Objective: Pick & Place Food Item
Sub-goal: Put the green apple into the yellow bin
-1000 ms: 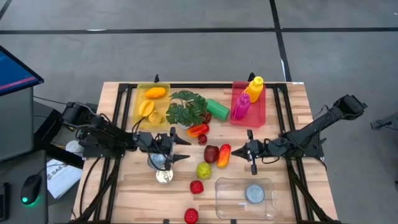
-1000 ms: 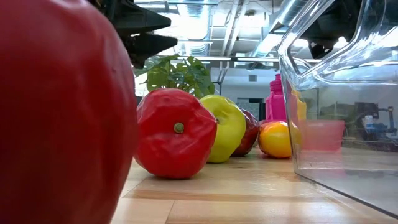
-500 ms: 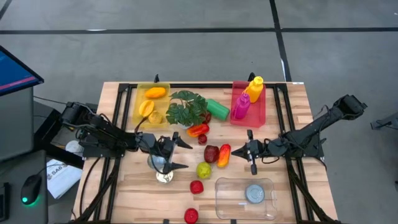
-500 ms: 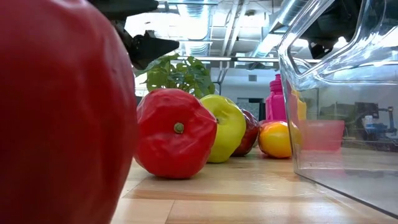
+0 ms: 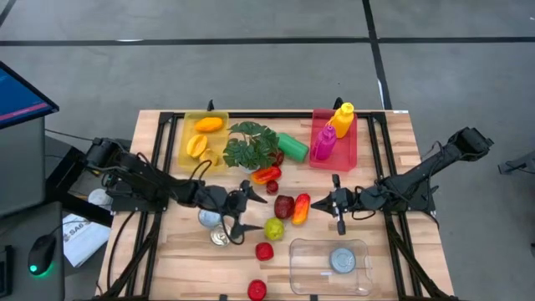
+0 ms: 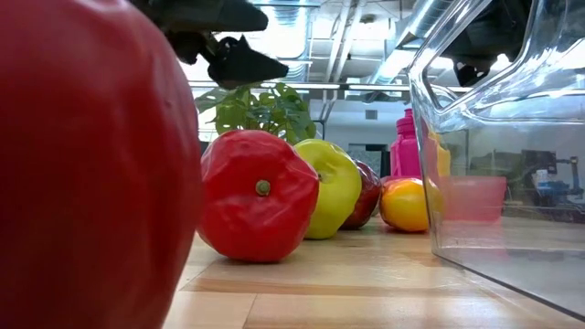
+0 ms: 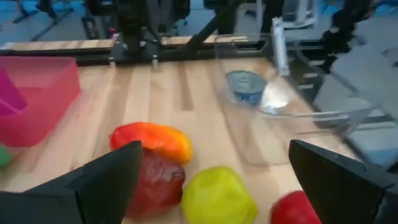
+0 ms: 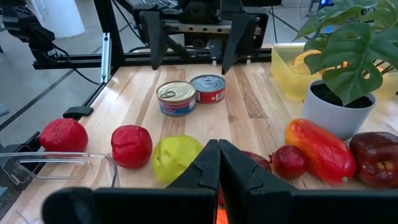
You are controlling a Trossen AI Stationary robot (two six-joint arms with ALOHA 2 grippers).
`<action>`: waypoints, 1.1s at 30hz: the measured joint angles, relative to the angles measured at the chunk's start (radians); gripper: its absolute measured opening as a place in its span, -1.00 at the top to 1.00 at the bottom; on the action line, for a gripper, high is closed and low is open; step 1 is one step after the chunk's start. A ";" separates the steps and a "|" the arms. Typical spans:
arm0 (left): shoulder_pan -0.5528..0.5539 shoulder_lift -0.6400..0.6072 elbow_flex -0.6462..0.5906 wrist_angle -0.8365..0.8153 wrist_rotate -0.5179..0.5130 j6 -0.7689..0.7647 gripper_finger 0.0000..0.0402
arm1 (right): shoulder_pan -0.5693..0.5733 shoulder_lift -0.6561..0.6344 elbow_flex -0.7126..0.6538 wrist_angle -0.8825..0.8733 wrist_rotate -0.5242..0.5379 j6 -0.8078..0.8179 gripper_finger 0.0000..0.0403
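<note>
From above, my left claw [image 5: 243, 210] has swung away from the two cans toward the desk's middle since a second ago, and its jaws have spread from partly open to fully released, holding nothing. The two cans sit near the front left part of the desk: one can [image 5: 209, 218] just behind the other can [image 5: 221, 237], both now uncovered where the claw hid them before. Between the open fingers and just beyond lies the green apple [image 5: 273, 227], with a red tomato [image 5: 264, 251] toward the front edge and a second tomato [image 5: 257, 289] right at that edge. A dark red apple [image 5: 284, 206] and an orange-red pepper [image 5: 301, 207] lie in the middle. The clear container [image 5: 328, 266] holds a can [image 5: 341, 260] at the front right. My right claw [image 5: 337, 203] is clenched shut, empty, at mid-desk, unmoved.

The left wrist view shows the green apple straight ahead between the spread fingers. The right wrist view reveals the cans' lids and labels, blue and red. The low view is partly blocked by the front tomato, but shows the left claw's fingertip above the potted plant [image 6: 260, 110].
</note>
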 joint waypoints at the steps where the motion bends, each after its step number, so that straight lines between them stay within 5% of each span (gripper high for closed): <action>1: -0.006 0.012 0.007 -0.006 -0.022 0.013 -0.96 | 0.000 0.000 0.000 0.000 0.000 0.000 1.00; 11: -0.015 0.205 0.150 -0.063 -0.008 -0.004 -0.97 | 0.001 0.000 0.000 -0.001 0.024 0.000 1.00; 22: -0.037 0.335 0.359 -0.364 -0.007 -0.106 -0.97 | 0.001 0.000 0.000 -0.005 0.023 0.000 1.00; 33: -0.017 0.370 0.386 -0.485 -0.010 -0.215 -0.97 | 0.001 0.000 0.000 -0.009 0.023 0.000 1.00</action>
